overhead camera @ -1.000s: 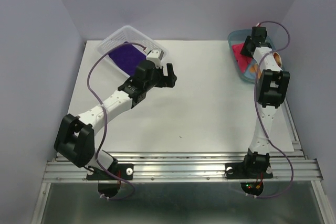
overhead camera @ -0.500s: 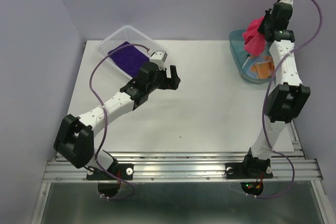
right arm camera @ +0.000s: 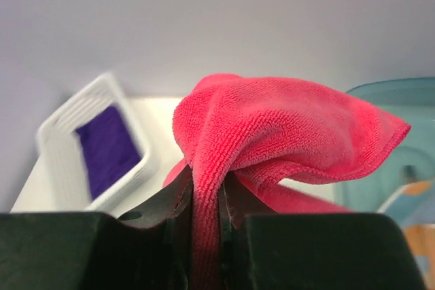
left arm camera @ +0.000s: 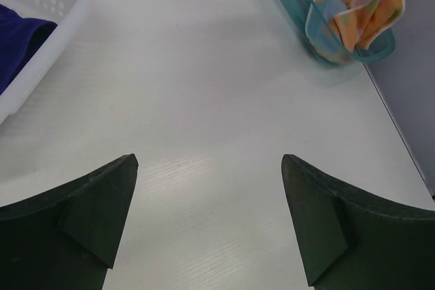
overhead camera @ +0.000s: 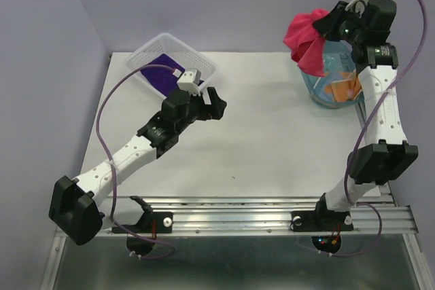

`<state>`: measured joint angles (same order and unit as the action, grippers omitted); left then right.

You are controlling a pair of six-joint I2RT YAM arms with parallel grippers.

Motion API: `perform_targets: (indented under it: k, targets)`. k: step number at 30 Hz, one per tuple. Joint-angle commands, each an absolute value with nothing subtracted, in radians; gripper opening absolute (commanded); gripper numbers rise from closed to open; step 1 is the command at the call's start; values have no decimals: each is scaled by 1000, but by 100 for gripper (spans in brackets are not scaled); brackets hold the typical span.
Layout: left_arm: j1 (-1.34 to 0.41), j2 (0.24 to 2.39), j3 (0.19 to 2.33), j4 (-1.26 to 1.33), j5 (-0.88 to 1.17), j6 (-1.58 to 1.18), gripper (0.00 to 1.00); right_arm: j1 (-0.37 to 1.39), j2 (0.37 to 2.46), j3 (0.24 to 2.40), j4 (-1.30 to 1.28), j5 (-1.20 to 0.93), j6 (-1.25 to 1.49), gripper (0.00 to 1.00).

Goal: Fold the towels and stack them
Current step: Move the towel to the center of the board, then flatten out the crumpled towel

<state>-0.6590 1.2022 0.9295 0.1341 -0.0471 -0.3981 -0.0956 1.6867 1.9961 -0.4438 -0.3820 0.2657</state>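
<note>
Up comes the pink-red towel [overhead camera: 304, 35]: a second ago it lay in the teal tub [overhead camera: 309, 86] under the right gripper [overhead camera: 327, 25], and now it hangs clear in the air, while the left arm has risen a little over the worktop [overhead camera: 272, 140]. Starting nearest the bases, the front half of the white worktop carries only the left arm lying across it. Further in, the left gripper [overhead camera: 212, 103] hovers over the bare middle with its two dark fingers spread wide and nothing between them; its wrist view shows plain white surface in the gap. Just beyond it, at the far left corner, sits the white basket [overhead camera: 146, 52], and the purple towel [overhead camera: 162, 76] lies flat inside. Over at the far right corner stands the teal tub, and the orange towel [overhead camera: 343, 85] is crumpled in it, spotted folds showing against the wall. Highest and farthest of all, the right gripper is raised above the tub, turned toward the left, its jaws pinched tight on a fold of the pink-red towel. The rest of the cloth bunches over the fingertips and droops toward the tub's left rim; whether it touches the rim I cannot tell.
</note>
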Motion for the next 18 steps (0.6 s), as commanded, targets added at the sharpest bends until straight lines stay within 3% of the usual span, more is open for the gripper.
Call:
perform_targets:
  k: [1, 5, 8, 9, 10, 11, 15, 18]
  targets:
    - [-663, 1147, 885, 156, -97, -463, 99, 23, 1577, 1883, -413, -669, 284, 20]
    - [-663, 1114, 853, 150, -133, -505, 99, 46, 1418, 1541, -266, -680, 382, 23]
    - [-663, 1100, 844, 121, -165, -511, 99, 46, 1290, 1259, -259, -465, 428, 37]
    - [-663, 1094, 842, 111, -172, -512, 99, 45, 1272, 1212, -279, -321, 442, 54]
    - [-663, 1094, 838, 92, -192, -514, 99, 44, 1261, 1139, -337, -254, 455, 90]
    - [-663, 1089, 833, 83, -199, -517, 99, 44, 1262, 1112, -369, -132, 456, 100]
    - [-663, 1081, 786, 64, -196, -543, 99, 44, 1273, 1046, -521, 84, 471, 100]
    - [-664, 1085, 723, 66, -161, -568, 99, 46, 1198, 927, -506, 20, 506, 100]
